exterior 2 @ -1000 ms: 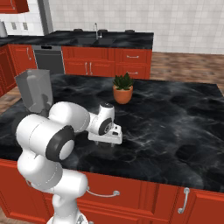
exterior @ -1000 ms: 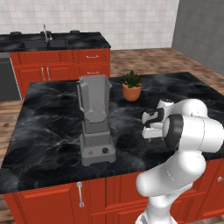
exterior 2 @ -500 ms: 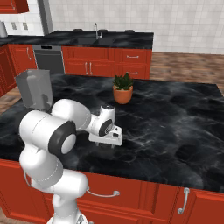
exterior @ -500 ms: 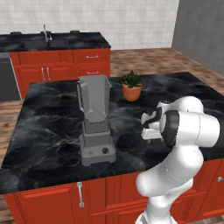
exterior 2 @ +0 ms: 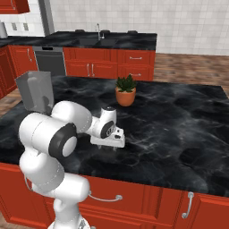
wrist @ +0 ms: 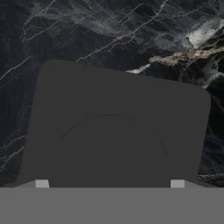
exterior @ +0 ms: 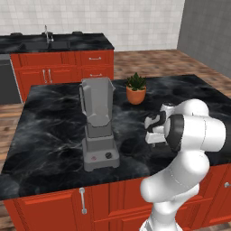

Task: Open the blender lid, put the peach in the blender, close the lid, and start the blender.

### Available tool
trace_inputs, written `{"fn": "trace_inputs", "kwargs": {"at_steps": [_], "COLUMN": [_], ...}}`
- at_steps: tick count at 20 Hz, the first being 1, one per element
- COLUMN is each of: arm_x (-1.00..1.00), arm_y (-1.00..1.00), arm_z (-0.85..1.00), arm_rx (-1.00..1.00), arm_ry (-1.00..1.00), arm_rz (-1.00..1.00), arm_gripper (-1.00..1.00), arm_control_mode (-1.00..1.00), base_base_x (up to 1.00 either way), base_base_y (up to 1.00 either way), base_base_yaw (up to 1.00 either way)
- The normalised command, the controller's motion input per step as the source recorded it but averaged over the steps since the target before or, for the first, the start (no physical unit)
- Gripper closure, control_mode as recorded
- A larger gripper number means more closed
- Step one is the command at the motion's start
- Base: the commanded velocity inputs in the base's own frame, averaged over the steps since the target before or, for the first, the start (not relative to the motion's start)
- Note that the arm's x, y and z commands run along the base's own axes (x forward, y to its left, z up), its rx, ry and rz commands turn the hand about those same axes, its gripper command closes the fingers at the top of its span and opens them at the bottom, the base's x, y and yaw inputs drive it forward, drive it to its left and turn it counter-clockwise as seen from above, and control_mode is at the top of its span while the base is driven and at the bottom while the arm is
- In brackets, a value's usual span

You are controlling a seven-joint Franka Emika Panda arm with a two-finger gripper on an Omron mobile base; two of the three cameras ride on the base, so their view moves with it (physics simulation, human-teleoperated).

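Gripper (exterior 2: pixel 114 145) low over the counter (exterior 2: pixel 179 116) w/ the lid (wrist: pixel 116 131) right under it, can't tell if pinching it. Blender (exterior: pixel 98 126) jar's open.

We see soft, even light all over the room. The black counter (exterior: pixel 54 131) shines a little. The pictures look grainy, with fuzzy edges. Up close, the dark blender lid (wrist: pixel 116 131) looks flat and dim.

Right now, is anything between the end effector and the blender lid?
Nothing visible. In the hand view the blender lid sits directly ahead of the end effector, whose fingertips are spread wide. The black counter lies behind it, and no other object is between them.
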Motion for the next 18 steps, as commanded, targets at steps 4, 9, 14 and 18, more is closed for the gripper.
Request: {"fn": "trace_inputs", "kwargs": {"at_steps": [4,9,14,18], "arm_x": [-0.11,-0.14,-0.14,-0.08], "arm_y": [0.00,0.00,0.07,0.32], "arm_z": [0.19,0.73,0.99,0.95], "arm_rx": [0.01,0.02,0.01,0.00], "arm_ry": [-0.01,-0.06,-0.10,-0.09], "arm_rz": [-0.17,-0.13,-0.17,-0.20], "arm_gripper": [1.00,1.00,1.00,1.00], "arm_control_mode": [-1.00,-1.00,-1.00,-1.00], "base_base_x": [0.00,0.00,0.00,0.00], "base_base_y": [0.00,0.00,0.00,0.00], "base_base_yaw": [0.00,0.00,0.00,0.00]}}
